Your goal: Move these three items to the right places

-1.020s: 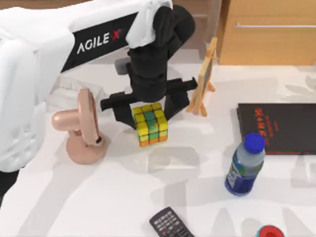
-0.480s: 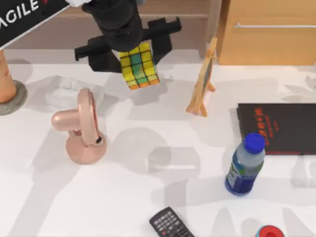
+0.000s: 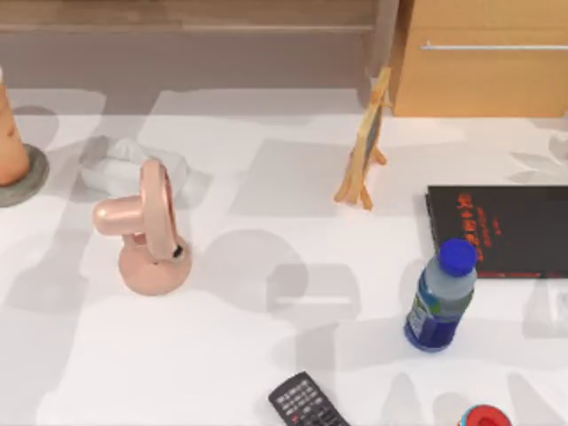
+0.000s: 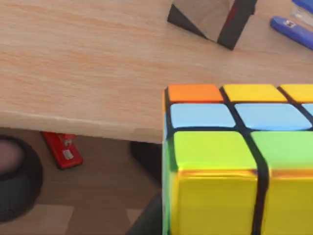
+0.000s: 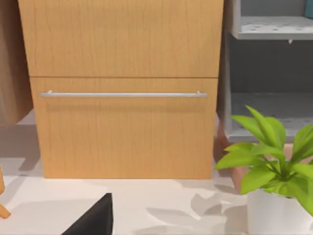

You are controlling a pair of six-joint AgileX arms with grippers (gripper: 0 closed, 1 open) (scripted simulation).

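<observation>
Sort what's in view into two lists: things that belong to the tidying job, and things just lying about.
Belongs to the job:
- puzzle cube, close up in the left wrist view
- peach-orange vase at the table's left edge

Just lying about:
- pink desk fan
- black book
- blue bottle
- remote control
- small wooden easel
- potted plant

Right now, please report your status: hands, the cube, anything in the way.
Puzzle cube close before left wrist camera, above a wooden shelf. Peach vase at table's left edge. Pink fan and water bottle standing on table.
</observation>
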